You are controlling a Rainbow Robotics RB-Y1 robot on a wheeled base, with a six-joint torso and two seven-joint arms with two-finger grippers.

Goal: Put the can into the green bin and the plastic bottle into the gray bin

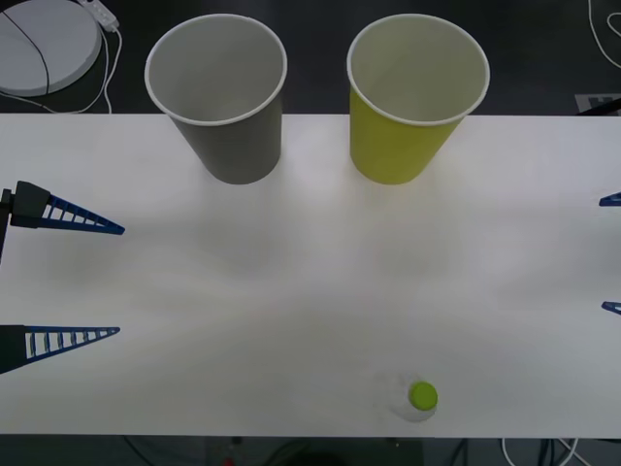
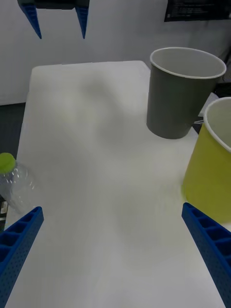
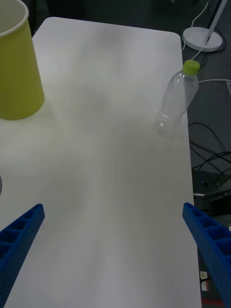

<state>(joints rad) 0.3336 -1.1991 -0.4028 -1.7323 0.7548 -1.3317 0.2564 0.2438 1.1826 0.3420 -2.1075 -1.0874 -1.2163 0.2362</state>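
The gray bin (image 1: 233, 146) stands upright at the back left of the white table, and the green bin (image 1: 398, 146) stands upright to its right. Both look empty from above. The plastic bottle (image 1: 417, 398), clear with a lime-green cap, stands upright near the table's front edge, right of centre. The can is out of view. My left gripper (image 1: 119, 282) is open at the table's left side, far from the bottle. My right gripper (image 1: 603, 254) is open at the right side. In the right wrist view the bottle (image 2: 14, 183) and both bins (image 2: 180, 101) (image 2: 211, 168) lie ahead of the open fingers.
The white table (image 1: 310, 272) spreads wide and bare between the bins and the bottle. A round white base (image 1: 44, 44) with cables sits on the floor behind the table's left corner. More cables lie on the floor past the front edge (image 3: 211, 159).
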